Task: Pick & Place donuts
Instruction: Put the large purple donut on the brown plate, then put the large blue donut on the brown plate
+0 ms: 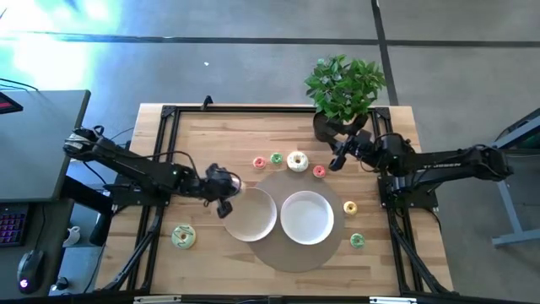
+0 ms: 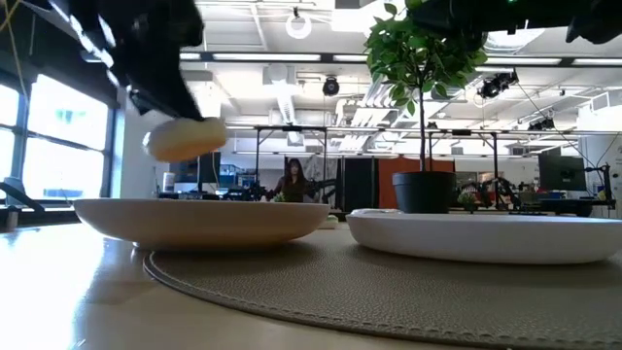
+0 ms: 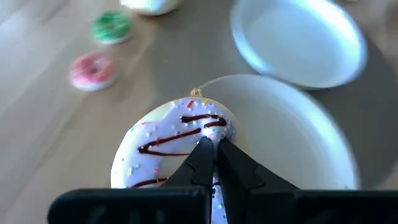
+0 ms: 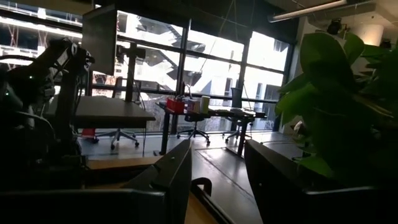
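Observation:
My left gripper is shut on a pale pink-white iced donut with chocolate drizzle and sprinkles. It hovers over the left edge of the left white plate, and the low view shows the donut above that plate's rim. A green iced donut lies flat on the wood near the table's front left. A cream-white donut and several tiny donuts lie flat beyond and right of the plates. My right gripper is open, raised by the plant, touching nothing. My left gripper pinches the donut's iced ring between its two fingers, which slant down from the table's left. The fingers cover the place of contact and the donut's hole. The donut is lifted clear, hanging tilted above the left plate's edge.
A second white plate sits right of the first, both on a round brown mat. A potted plant stands at the far right, close to my right gripper. Bare wood lies at the table's front left and far left.

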